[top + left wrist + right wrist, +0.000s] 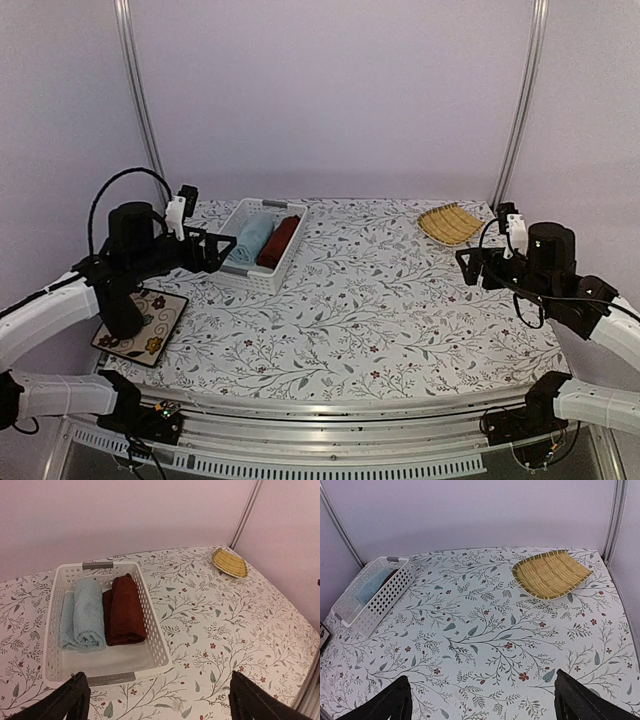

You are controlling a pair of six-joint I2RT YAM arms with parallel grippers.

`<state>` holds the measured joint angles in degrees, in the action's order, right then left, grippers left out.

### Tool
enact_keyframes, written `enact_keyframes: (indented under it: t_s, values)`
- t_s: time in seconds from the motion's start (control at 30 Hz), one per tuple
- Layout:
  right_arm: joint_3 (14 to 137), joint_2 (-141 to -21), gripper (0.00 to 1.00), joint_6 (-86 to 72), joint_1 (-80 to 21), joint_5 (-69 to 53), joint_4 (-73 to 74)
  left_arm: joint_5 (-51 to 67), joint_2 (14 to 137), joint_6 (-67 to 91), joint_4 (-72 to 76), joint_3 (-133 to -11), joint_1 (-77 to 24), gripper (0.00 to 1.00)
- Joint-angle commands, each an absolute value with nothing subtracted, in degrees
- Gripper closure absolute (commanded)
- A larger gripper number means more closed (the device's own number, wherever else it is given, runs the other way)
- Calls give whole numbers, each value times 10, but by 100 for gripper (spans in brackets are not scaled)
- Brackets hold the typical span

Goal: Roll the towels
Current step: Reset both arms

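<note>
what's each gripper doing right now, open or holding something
left gripper: open, holding nothing
right gripper: open, holding nothing

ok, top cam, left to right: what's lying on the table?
floral tile → light blue towel → rust-red towel, both inside the white basket → yellow woven tray
</note>
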<state>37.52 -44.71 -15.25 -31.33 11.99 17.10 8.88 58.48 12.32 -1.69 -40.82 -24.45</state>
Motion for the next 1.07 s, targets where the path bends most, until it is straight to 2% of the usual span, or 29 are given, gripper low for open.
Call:
enact_keyframes:
  t_s: [0.0, 0.27, 1.03]
  values:
    - [353, -386, 1, -133, -310, 188, 157, 36, 534, 83, 5, -369, -273, 3]
    - [373, -358, 1, -107, -310, 174, 184, -16, 409, 80, 46, -265, -287, 3]
    - [362, -345, 1, -107, -311, 150, 177, -12, 439, 95, 44, -252, -287, 3]
